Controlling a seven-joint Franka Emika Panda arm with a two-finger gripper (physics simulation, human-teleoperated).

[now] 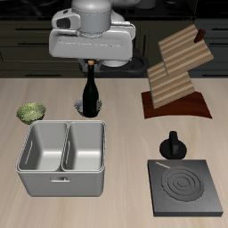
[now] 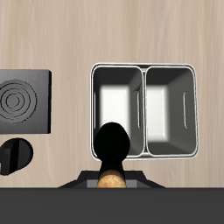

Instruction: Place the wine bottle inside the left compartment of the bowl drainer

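The wine bottle [image 1: 91, 96] is dark and slim with a light brown top. It hangs upright in my gripper, lifted off the table. My gripper [image 1: 91, 64] sits over it, its fingers shut on the bottle's neck. In the wrist view I look straight down the wine bottle [image 2: 112, 147], whose top sits in my gripper [image 2: 112, 182]. The bowl drainer [image 2: 144, 68] lies just beyond the bottle, a light-grey basin with two deep wells split by a middle wall. Both wells hold nothing.
A small round metal bowl [image 1: 80, 106] lies behind the bottle. Beside the drainer are a black stove plate [image 1: 185, 187] and a squat black knobbed object [image 1: 172, 147]. A wooden rack [image 1: 178, 76] stands farther back, and a green leafy object [image 1: 32, 112] lies behind the drainer.
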